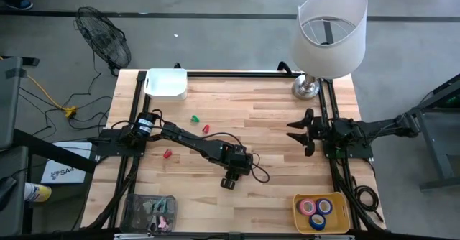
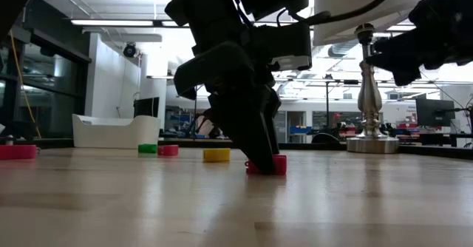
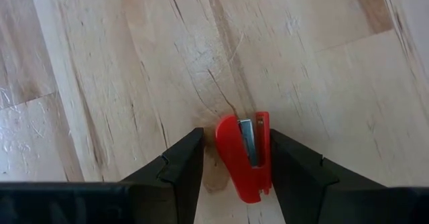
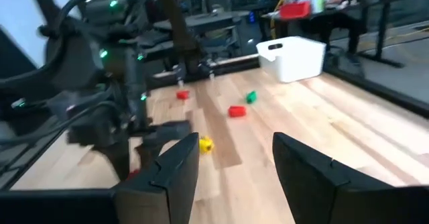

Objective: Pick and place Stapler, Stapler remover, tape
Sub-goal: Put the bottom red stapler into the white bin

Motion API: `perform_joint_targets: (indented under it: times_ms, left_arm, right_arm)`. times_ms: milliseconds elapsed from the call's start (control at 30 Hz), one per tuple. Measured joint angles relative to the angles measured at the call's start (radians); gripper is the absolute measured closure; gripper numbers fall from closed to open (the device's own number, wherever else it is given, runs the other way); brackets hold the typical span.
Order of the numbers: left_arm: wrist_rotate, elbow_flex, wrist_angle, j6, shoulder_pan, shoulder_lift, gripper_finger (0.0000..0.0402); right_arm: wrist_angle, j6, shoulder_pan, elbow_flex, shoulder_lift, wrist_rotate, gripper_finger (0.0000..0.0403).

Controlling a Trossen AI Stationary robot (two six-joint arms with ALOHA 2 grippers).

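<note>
A small red pencil sharpener lies on the wooden table near its middle, also seen in the low view (image 2: 281, 164). My left gripper (image 1: 228, 182) points steeply down over it and is part open around it. Rolls of tape (image 1: 320, 210) lie in a yellow tray (image 1: 338, 222) at the near right corner. Small red (image 1: 167, 154) (image 1: 205, 128) and green (image 1: 194, 118) pieces lie loose on the table; which is the stapler remover I cannot tell. My right gripper (image 1: 302, 132) waits open at the right edge, held level, with nothing between its fingers (image 4: 234, 150). My left gripper has the sharpener between its two fingers, across its width, coming from above at a steep slant. One long side (image 3: 268, 150) lies against one finger (image 3: 295, 174); a thin shadowed strip shows beside the other finger (image 3: 184, 163). The sharpener rests on the table.
A white bin (image 1: 167, 82) stands at the far left corner and a lamp (image 1: 327, 31) at the far right. A clear tray (image 1: 149, 213) with several small items sits at the near left corner. A yellow piece (image 2: 216, 154) lies behind the sharpener.
</note>
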Motion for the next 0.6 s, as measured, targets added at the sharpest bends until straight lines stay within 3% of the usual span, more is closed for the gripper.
perform_joint_targets:
  times_ms: [167, 367, 600]
  left_arm:
    - [0.001, 0.000, 0.000, -0.015, 0.000, 0.000, 0.0246]
    - [0.001, 0.000, -0.005, -0.015, 0.000, 0.000, 0.0249]
    - [0.001, 0.000, -0.016, -0.063, 0.000, 0.000, 0.0311]
  right_arm:
    - [-0.036, 0.000, -0.018, 0.000, 0.000, -0.087, 0.0222]
    - [-0.041, 0.001, -0.019, 0.002, 0.000, -0.053, 0.0222]
    - [-0.047, 0.004, -0.019, 0.002, 0.000, -0.123, 0.0222]
